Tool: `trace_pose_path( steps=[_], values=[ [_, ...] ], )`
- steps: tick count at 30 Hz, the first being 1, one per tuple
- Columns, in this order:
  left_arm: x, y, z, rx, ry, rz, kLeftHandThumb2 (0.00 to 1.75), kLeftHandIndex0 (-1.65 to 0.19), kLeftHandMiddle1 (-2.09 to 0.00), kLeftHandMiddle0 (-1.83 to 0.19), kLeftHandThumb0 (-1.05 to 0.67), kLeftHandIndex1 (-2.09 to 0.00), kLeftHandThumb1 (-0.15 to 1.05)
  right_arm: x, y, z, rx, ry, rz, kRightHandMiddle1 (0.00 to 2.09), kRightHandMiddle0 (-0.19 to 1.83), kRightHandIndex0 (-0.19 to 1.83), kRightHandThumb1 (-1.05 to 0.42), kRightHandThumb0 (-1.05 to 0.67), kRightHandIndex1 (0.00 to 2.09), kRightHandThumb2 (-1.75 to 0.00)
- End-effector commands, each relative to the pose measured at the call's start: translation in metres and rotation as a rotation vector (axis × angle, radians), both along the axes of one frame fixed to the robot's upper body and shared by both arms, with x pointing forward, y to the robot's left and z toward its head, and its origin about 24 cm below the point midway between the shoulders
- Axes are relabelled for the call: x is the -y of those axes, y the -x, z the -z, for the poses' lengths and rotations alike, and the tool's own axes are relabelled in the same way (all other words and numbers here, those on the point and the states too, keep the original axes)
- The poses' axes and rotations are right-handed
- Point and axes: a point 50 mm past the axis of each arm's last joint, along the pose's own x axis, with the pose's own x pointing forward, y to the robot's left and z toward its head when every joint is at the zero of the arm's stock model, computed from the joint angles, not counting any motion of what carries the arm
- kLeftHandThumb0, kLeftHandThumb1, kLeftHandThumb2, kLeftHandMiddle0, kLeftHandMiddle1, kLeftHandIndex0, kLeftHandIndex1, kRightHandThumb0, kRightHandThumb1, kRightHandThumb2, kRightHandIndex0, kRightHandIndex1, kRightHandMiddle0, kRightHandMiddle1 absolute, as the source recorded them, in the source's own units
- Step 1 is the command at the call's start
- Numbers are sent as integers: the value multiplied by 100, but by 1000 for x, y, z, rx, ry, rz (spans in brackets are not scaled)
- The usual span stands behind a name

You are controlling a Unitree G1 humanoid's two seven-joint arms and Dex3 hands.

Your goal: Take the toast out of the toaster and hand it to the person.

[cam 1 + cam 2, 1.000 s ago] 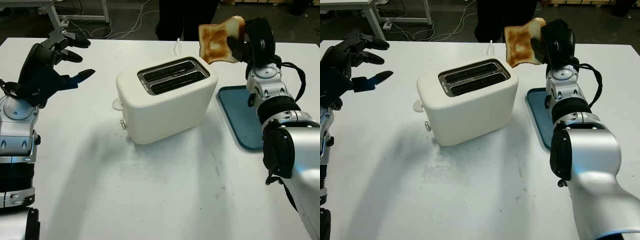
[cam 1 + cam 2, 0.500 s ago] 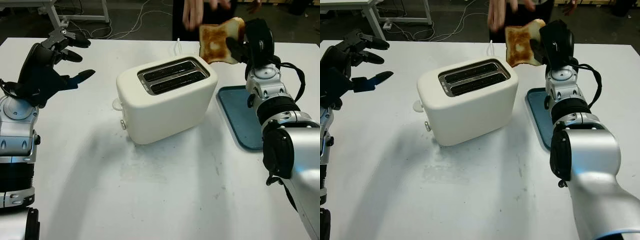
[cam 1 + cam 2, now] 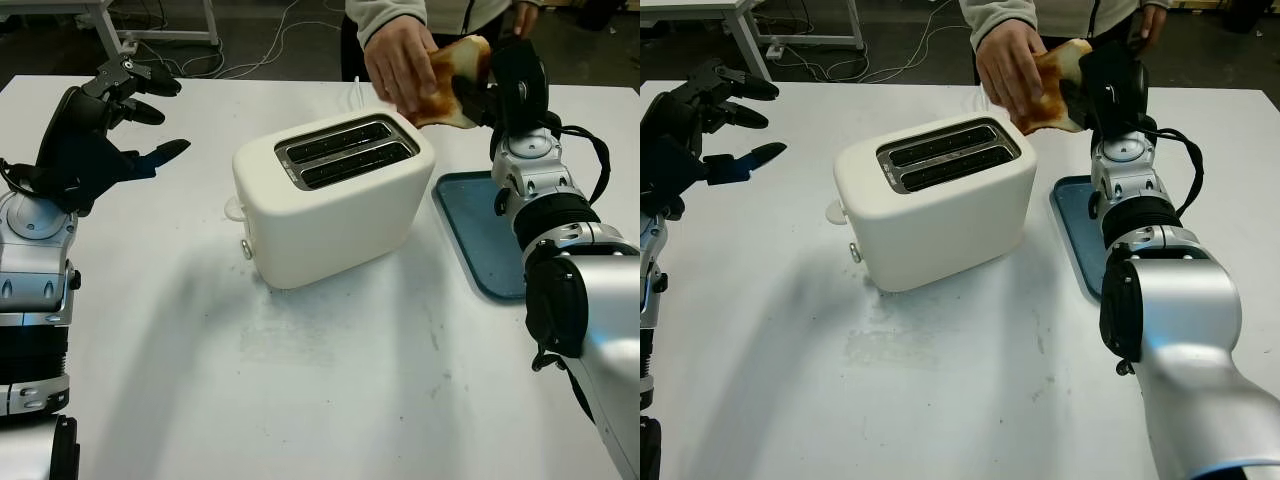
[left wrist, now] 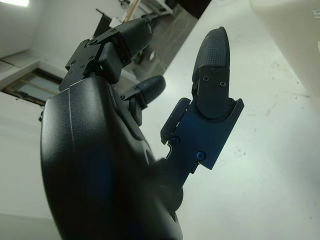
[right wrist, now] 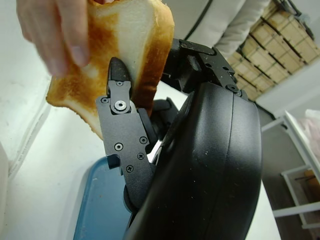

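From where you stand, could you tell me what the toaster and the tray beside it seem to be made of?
The toaster looks like cream plastic with a smooth matte shell; its slots have shiny, metal-looking rims. The tray looks like teal plastic: flat, even colour, rounded raised rim. Neither is certain by look alone.

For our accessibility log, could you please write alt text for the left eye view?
The robot's right hand holds up a slice of toast that a person's hand grips from across the table. A white toaster stands mid-table beside a blue tray; the left hand is open at left.
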Motion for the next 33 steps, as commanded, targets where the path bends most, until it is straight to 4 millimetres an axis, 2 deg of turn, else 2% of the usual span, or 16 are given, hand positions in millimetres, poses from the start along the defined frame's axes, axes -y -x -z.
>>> trace_pose_path(
  steps=[1, 10, 12, 19, 22, 23, 24, 25, 26, 27, 30, 33],
  values=[
    [-1, 1, 1, 3, -1, -1, 54, -21, -125, -17, -48, -105, 60, -1, 1, 4, -3, -8, 1, 175, 36, 73, -92, -11, 175, -30],
    [-1, 0, 1, -1, -2, 3, 55, -20, -124, -15, -47, -105, 59, -1, 1, 4, -5, 2, -14, 175, 37, 75, -92, -11, 175, -32],
    [-1, 0, 1, -2, -16, 2, 55, -20, -125, -15, -48, -105, 59, -2, 0, 4, -2, -9, -20, 166, 35, 75, -92, -10, 175, -32],
    [0, 0, 1, -8, 3, 0, 55, -20, -125, -15, -47, -105, 58, -1, 1, 4, -14, 55, -62, 174, 37, 69, -92, -16, 175, -35],
    [0, -1, 2, -8, 7, 2, 55, -20, -125, -15, -46, -105, 59, 0, 1, 4, -26, 81, -92, 175, 38, 68, -92, -21, 175, -31],
    [0, -1, 2, -6, 8, 2, 55, -20, -125, -15, -46, -105, 59, 0, 1, 4, -61, 143, -126, 161, 29, 50, -92, -29, 173, -24],
    [0, -1, 2, -6, 9, 3, 55, -21, -125, -15, -46, -105, 59, 0, 0, 3, -103, 209, -182, 113, 23, 35, -92, -44, 129, -20],
    [0, -1, 2, -6, 15, 6, 55, -21, -126, -15, -46, -105, 59, 1, 0, 2, -138, 260, -226, 51, 11, 16, -92, -64, 63, -14],
    [0, -1, 2, -7, 17, 6, 55, -21, -126, -15, -46, -106, 59, 2, 1, 2, -162, 290, -257, 26, 6, 8, -92, -71, 32, -10],
    [0, -1, 2, -6, 12, 5, 55, -21, -126, -15, -47, -106, 59, 4, 1, 2, -171, 302, -276, 11, 2, 3, -91, -78, 13, -7],
    [-1, 0, 4, -3, 8, 0, 55, -21, -127, -15, -49, -106, 59, 10, 3, 5, -175, 321, -266, 1, 0, 0, -91, -81, 2, -3],
    [-3, 1, 7, -7, 40, 1, 55, -20, -127, -15, -50, -107, 60, 16, 4, 8, -208, 430, -193, 0, 0, 2, -92, -80, 1, -15]
  ],
)
